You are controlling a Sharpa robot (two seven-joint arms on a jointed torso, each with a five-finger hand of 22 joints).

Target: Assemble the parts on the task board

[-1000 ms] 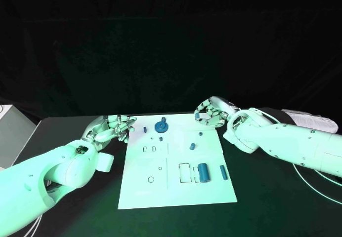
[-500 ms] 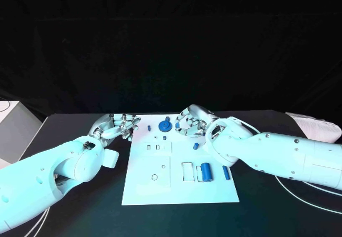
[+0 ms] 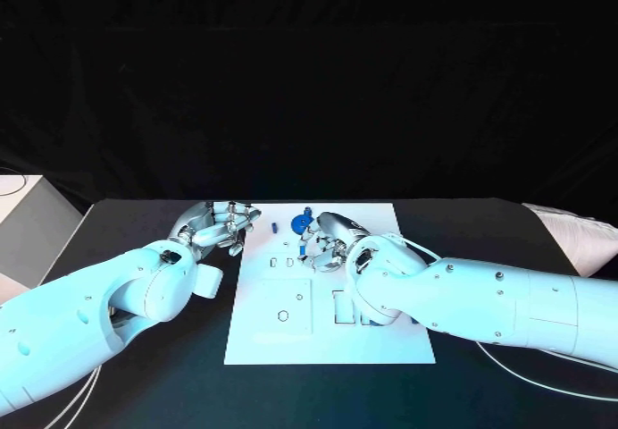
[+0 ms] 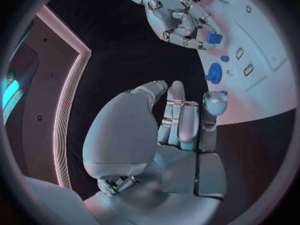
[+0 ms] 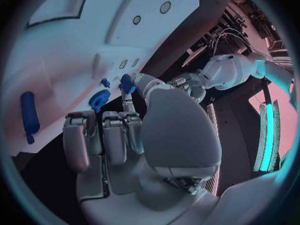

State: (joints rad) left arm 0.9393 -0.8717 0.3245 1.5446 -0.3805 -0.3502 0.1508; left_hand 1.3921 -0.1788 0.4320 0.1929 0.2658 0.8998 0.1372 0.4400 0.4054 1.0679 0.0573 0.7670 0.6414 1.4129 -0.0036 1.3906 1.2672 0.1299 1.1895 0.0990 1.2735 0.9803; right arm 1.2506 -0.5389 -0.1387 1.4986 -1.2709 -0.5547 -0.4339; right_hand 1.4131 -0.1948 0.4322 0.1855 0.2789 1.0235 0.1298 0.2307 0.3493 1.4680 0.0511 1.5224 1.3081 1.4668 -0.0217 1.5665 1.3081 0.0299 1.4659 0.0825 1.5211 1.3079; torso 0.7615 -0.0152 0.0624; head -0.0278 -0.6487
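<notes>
The white task board [image 3: 277, 335] lies in the middle of the black table. A blue gear [image 3: 303, 223] stands near the board's far edge, with a small blue peg [image 3: 273, 229] to its left. My right hand [image 3: 325, 243] hovers over the board just in front of the gear and pinches a small blue part [image 5: 127, 82] between thumb and fingertip; that part [image 4: 214, 37] is also seen from the left wrist. My left hand [image 3: 219, 223] hangs beside the board's far left corner, fingers loosely curved, holding nothing. A blue cylinder [image 5: 28, 115] lies on the board behind my right hand.
My right forearm [image 3: 477, 299] lies across the board's right half and hides the parts there. Small cut-outs [image 3: 281, 315] mark the board's left half. A pale box [image 3: 20, 223] stands at the table's left edge, and a pale bundle [image 3: 580, 237] lies at its right edge.
My right hand has swung left from beyond the board's far right corner to over the board beside the gear. The camera has shifted too. My left hand has stayed beside the far left corner.
</notes>
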